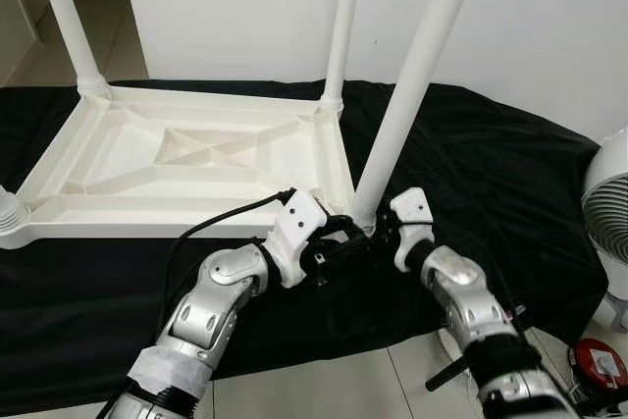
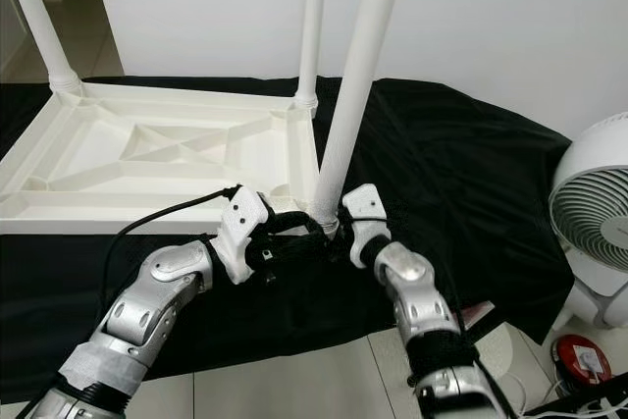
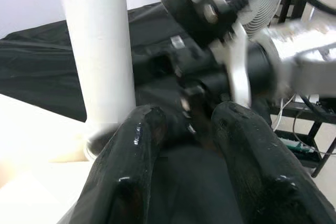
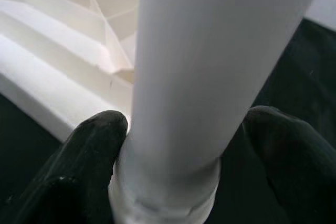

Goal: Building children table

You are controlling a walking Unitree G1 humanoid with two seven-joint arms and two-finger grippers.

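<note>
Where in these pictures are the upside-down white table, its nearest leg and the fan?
white table (image 1: 147, 159), left eye view, ribbed underside.
nearest leg (image 1: 412, 85), left eye view, mid shaft.
fan (image 2: 594, 213), right eye view, grille.

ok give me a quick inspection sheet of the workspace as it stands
surface: black cloth spread over a table on pale tiled floor
job's things: white table top lying upside down, legs pointing up; near leg standing in its corner socket
clutter: nothing seen on the cloth
grippers: right claw with fingers either side of the near leg's base; left claw beside that same corner
cables: black cable running along the left arm
surroundings: white wall, white fan, red round object on the floor
</note>
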